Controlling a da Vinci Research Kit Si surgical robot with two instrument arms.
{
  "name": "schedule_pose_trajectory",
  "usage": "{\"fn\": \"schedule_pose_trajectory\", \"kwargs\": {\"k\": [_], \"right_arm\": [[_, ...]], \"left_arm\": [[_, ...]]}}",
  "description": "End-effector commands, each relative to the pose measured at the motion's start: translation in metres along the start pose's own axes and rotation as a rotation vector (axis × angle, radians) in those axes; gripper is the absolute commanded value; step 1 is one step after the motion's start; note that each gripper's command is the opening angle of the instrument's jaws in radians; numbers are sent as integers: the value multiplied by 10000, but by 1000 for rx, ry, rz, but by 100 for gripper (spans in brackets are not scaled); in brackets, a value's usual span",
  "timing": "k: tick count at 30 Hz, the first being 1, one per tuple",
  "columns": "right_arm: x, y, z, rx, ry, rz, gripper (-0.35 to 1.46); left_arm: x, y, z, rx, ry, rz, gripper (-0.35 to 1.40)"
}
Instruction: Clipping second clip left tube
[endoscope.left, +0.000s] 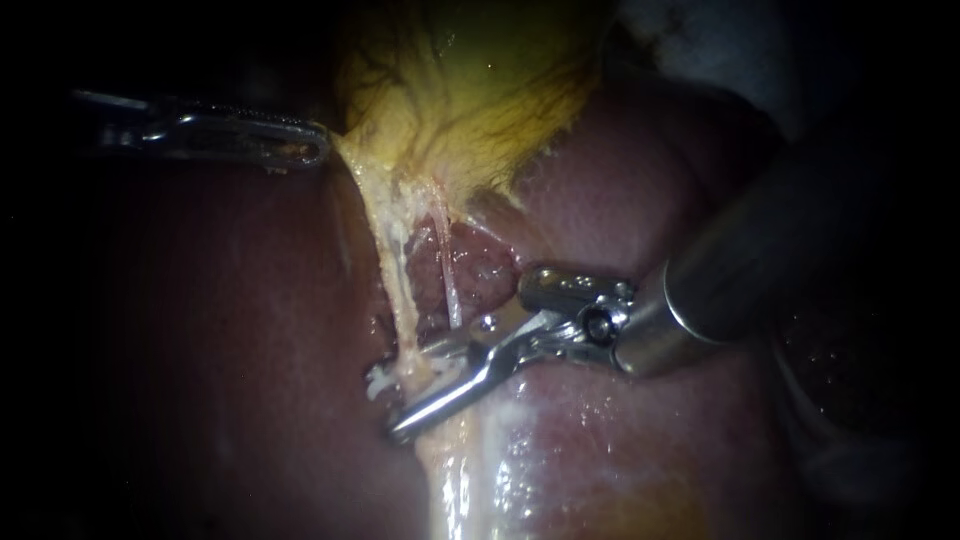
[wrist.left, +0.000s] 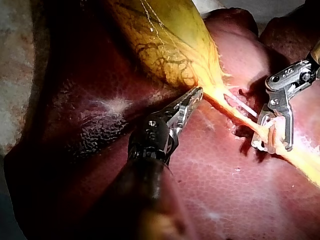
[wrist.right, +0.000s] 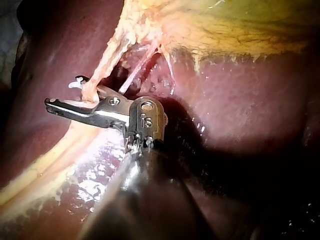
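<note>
Smooth steel right instrument (endoscope.left: 412, 390) has its slim hand parted, holding an open white clip, astride the pale stringy left tube (endoscope.left: 395, 290), glossy liver (endoscope.left: 620, 460) beneath.

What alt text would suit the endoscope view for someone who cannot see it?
The right instrument straddles a pale tube beside a white clip, over red liver. The left instrument meets the edge of the yellow gallbladder above.

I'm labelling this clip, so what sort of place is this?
Probably a surgical training bench: a liver and yellow gallbladder lie exposed, worked by a slender left instrument and right instrument.
</note>
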Motion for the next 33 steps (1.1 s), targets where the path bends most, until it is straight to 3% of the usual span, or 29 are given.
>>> {"fn": "schedule_pose_trajectory", "kwargs": {"k": [1,9,14,21,23,33], "right_arm": [[0,-2,2,10,6,-1,55],[0,-3,8,16,1,29,41],[2,1,4,13,2,47,14],[2,3,3,-4,19,47,-11],[2,3,2,-9,23,47,-35],[0,9,0,-12,27,45,-35]], "left_arm": [[0,0,0,0,0,0,-35],[0,0,0,0,0,0,-35],[0,0,0,0,0,0,-35],[0,0,0,0,0,0,-35],[0,0,0,0,0,0,-35],[0,0,0,0,0,0,-35]]}}
